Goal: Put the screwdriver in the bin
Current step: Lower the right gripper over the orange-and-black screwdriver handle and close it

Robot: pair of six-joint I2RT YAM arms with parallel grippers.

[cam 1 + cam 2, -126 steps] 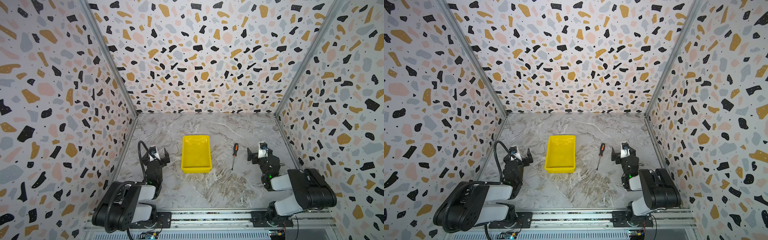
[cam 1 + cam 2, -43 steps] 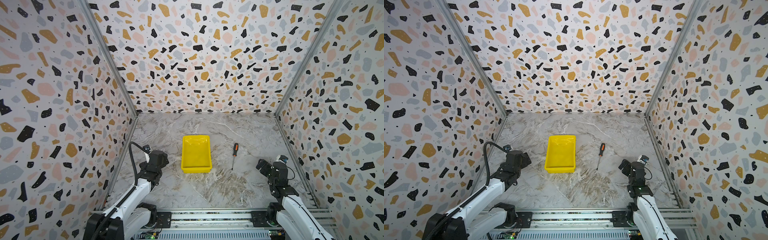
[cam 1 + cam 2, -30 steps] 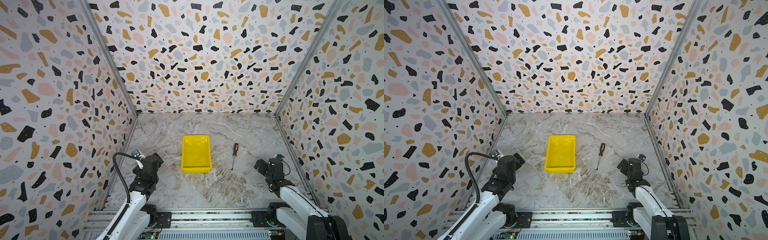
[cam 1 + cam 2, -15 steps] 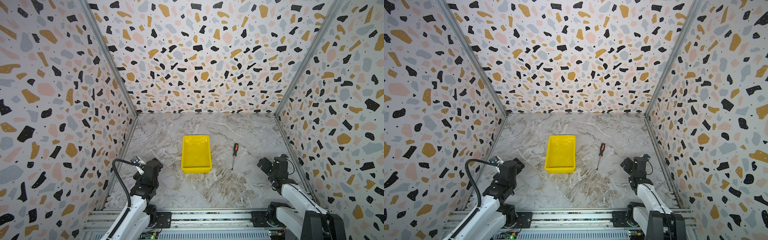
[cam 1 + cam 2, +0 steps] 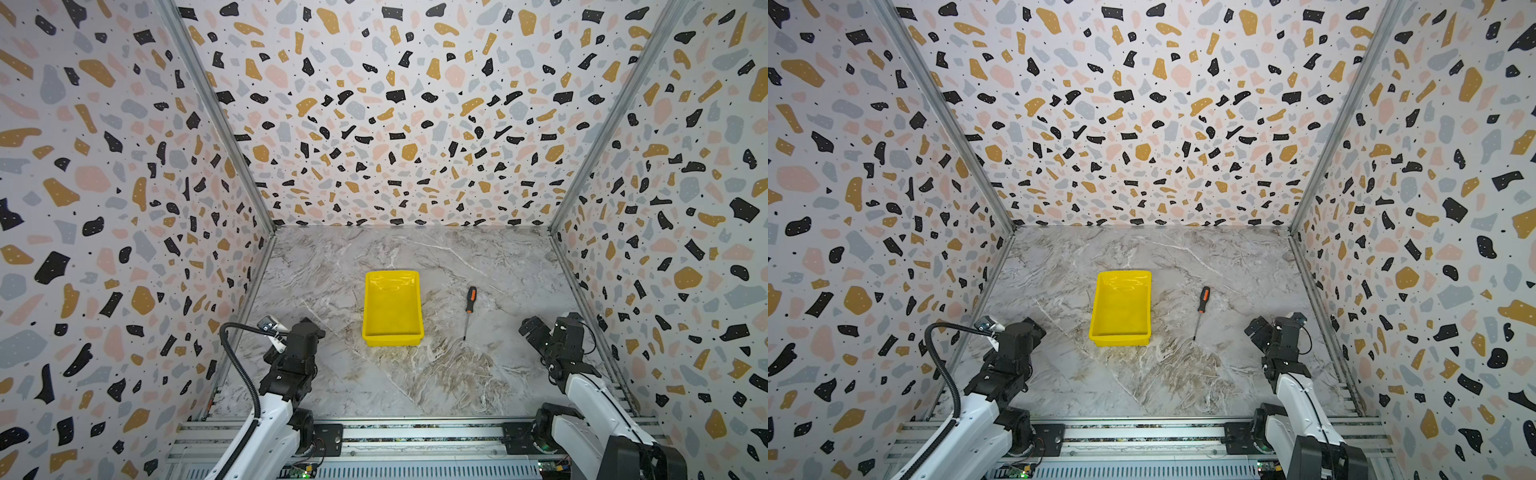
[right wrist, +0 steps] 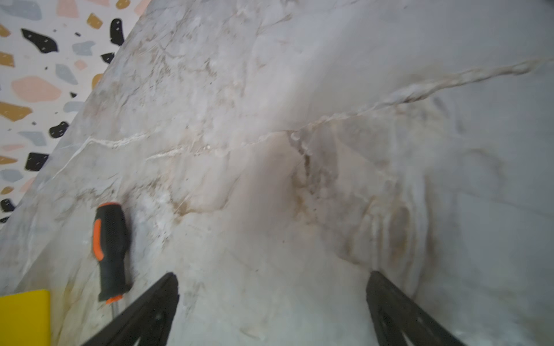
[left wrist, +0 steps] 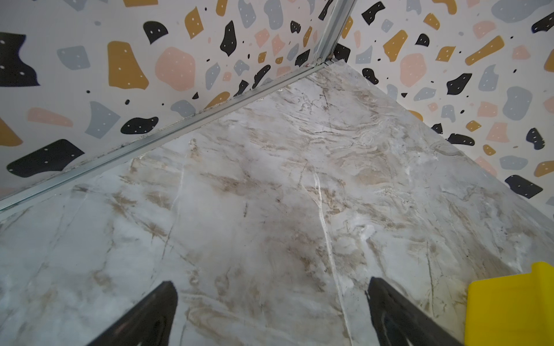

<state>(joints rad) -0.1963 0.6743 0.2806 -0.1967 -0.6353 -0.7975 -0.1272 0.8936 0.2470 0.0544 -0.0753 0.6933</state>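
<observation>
Both top views look down from high at the near side toward the back wall, covering the whole counter nearly alike. The left wrist camera sits close over the counter behind the left end effector, facing the far left corner. The right wrist camera, behind the right end effector, is equally close. Both wrist views share a bin corner with them.

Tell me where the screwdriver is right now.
In both top views the screwdriver lies flat on the marble table, just right of the yellow bin, not touching it.
</observation>
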